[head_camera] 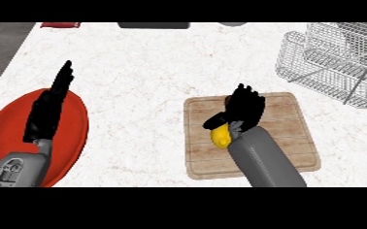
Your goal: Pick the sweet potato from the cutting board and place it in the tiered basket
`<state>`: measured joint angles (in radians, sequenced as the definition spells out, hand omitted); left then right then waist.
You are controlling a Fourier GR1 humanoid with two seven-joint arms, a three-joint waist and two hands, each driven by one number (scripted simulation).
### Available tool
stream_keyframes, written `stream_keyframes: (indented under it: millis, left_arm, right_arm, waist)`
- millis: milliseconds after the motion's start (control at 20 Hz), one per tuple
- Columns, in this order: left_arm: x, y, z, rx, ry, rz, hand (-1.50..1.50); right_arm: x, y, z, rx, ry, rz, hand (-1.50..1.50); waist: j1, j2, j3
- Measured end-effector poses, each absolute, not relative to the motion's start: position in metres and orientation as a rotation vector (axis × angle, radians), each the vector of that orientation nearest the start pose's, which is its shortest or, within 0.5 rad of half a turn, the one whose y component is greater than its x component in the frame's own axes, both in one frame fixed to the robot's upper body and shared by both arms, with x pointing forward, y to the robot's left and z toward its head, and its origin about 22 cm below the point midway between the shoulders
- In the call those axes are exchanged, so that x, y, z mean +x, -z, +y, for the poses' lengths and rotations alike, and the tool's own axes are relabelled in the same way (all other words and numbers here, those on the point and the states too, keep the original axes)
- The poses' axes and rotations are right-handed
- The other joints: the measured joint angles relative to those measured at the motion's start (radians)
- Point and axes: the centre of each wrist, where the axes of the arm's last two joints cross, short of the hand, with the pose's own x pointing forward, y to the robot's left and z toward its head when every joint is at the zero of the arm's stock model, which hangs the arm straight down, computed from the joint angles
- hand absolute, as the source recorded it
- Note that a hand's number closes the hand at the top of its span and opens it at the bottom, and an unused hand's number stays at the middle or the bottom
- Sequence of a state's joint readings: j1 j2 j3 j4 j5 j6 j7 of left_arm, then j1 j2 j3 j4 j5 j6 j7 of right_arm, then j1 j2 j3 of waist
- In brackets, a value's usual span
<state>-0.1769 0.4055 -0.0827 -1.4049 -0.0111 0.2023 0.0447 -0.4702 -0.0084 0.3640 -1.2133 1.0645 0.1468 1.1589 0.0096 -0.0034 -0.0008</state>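
Right hand [240,107] curled over sweet potato [221,135], mid cutting board [290,126].

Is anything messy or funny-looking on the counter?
Nothing looks spilled or broken. One oddity: the sweet potato on the cutting board looks yellow. The right hand covers its top. The left hand rests open above the red plate, and the wire tiered basket stands upright at the right.

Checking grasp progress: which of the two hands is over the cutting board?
The right hand, above the wooden cutting board and curled over the yellow sweet potato. The left hand rests open over the red plate.
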Motion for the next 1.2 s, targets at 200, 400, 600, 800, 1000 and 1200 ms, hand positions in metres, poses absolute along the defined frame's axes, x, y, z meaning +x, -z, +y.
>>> stream_keyframes:
  millis: [200, 400, 600, 800, 1000, 1200]
  left_arm:
    - [0.281, -0.031, 0.3, 0.433, 0.24, -1.539, 0.0]
    - [0.283, -0.034, 0.303, 0.434, 0.241, -1.538, 0.0]
    - [0.286, -0.035, 0.297, 0.435, 0.24, -1.539, 0.0]
    - [0.28, -0.032, 0.294, 0.429, 0.243, -1.54, 0.0]
    - [0.283, -0.033, 0.289, 0.409, 0.253, -1.55, 0.0]
    - [0.288, -0.036, 0.287, 0.399, 0.26, -1.559, 0.0]
  right_arm:
    - [0.322, -0.02, -0.1, -1.075, -0.889, -0.578, 1.5]
    - [0.327, -0.021, -0.099, -1.102, -0.953, -0.58, 1.5]
    - [0.326, -0.024, -0.091, -1.076, -0.933, -0.61, 1.5]
    - [0.323, -0.034, -0.083, -1.061, -0.893, -0.671, 1.5]
    - [0.35, -0.051, -0.078, -0.979, -0.831, -0.746, 1.5]
    - [0.376, -0.073, -0.075, -0.913, -0.71, -0.866, 1.5]
  waist:
    - [0.003, -0.005, -0.002]
    - [-0.001, -0.007, -0.003]
    - [-0.002, -0.007, -0.002]
    - [-0.002, -0.003, 0.0]
    - [0.02, 0.007, 0.001]
    - [0.035, 0.015, 0.002]
